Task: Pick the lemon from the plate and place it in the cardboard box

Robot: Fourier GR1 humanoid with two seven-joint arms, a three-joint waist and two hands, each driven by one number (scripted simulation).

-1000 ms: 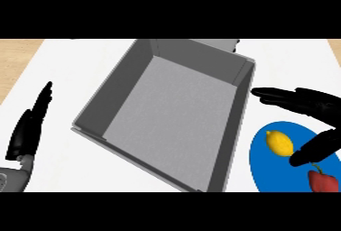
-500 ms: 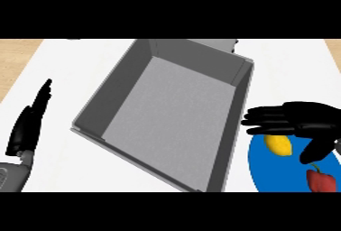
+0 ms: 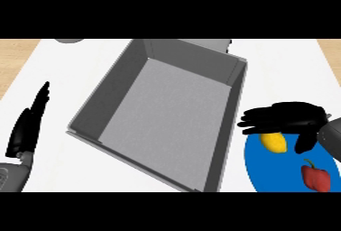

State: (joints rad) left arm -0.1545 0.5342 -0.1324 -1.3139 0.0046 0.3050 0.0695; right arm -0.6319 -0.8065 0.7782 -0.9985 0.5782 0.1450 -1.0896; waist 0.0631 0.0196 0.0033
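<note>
The yellow lemon (image 3: 273,142) lies on the blue plate (image 3: 279,173) at the right. My right hand (image 3: 286,116) hovers right over it. Its fingers (image 3: 256,122) reach left across the lemon's top and its thumb (image 3: 304,142) hangs down just right of the lemon, with a thin strip of plate showing between them. The hand is open around the lemon and the lemon rests on the plate. The grey open box (image 3: 166,113) sits in the middle, its right wall beside the plate. My left hand (image 3: 30,124) rests open at the left edge, fingers up.
A red pepper (image 3: 316,176) lies on the same plate, below and right of the lemon. The white counter (image 3: 60,81) shows around the box, with wooden strips at the far corners. A grey object (image 3: 70,40) peeks in at the top left.
My right hand came down and left over the lemon and its fingers bent. In the last half second the thumb has drawn in closer to the lemon. The left hand has not moved.
</note>
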